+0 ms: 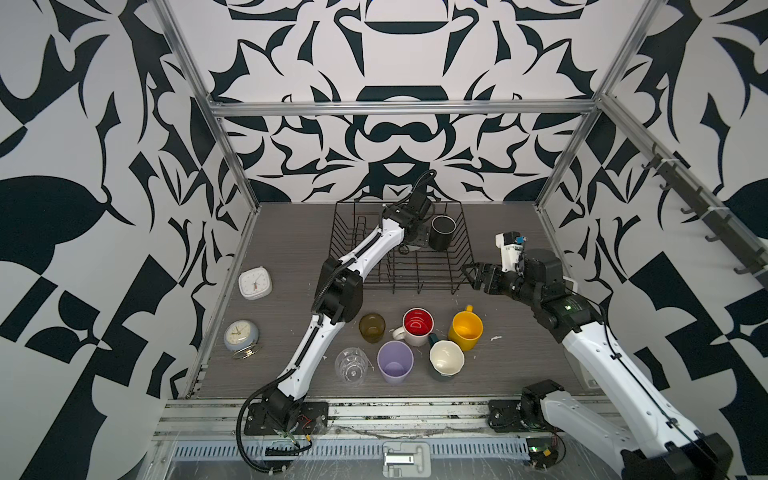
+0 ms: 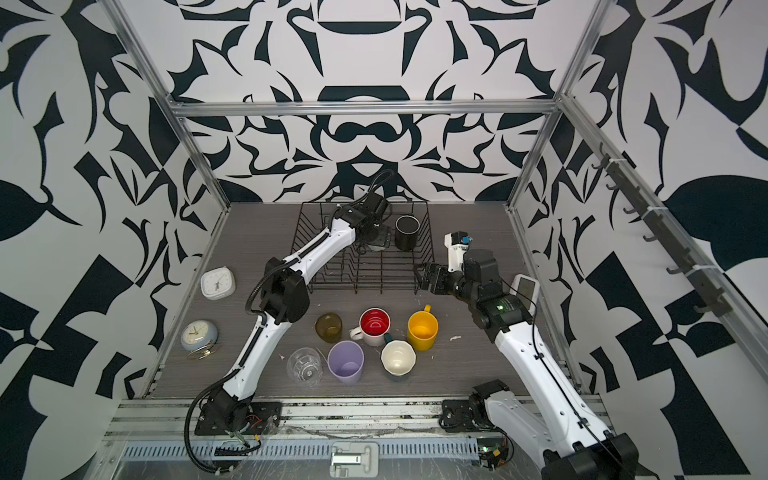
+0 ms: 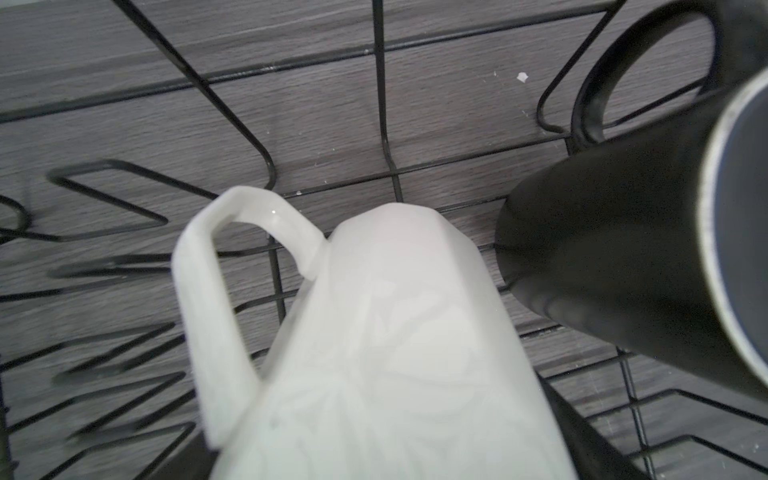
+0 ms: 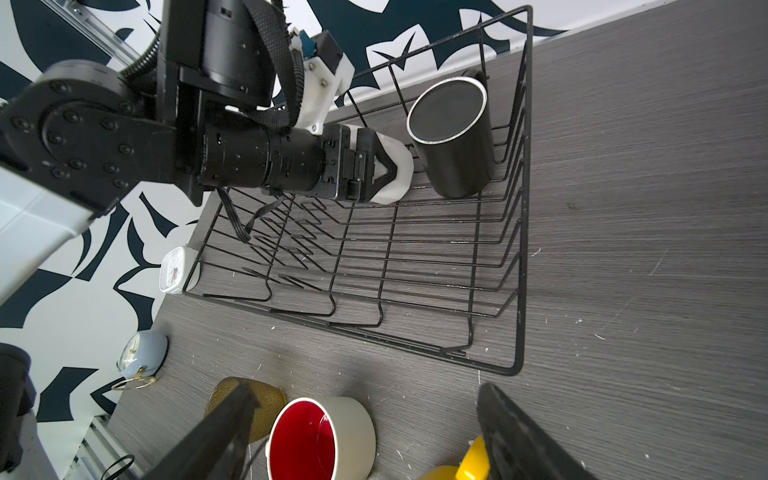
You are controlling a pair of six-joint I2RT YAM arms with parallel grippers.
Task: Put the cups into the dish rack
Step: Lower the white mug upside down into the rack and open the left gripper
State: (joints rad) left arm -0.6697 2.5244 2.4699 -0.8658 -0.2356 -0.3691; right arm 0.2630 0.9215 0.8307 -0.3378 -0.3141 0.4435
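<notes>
Right wrist view: left hand (image 4: 388,171) grips a white mug (image 4: 400,185) in the black wire dish rack (image 4: 520,216), beside a black mug (image 4: 457,162); right hand (image 4: 365,391) is open.

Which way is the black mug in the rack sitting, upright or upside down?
Upside down: the black mug stands on its rim in the dish rack, base facing up.
</notes>
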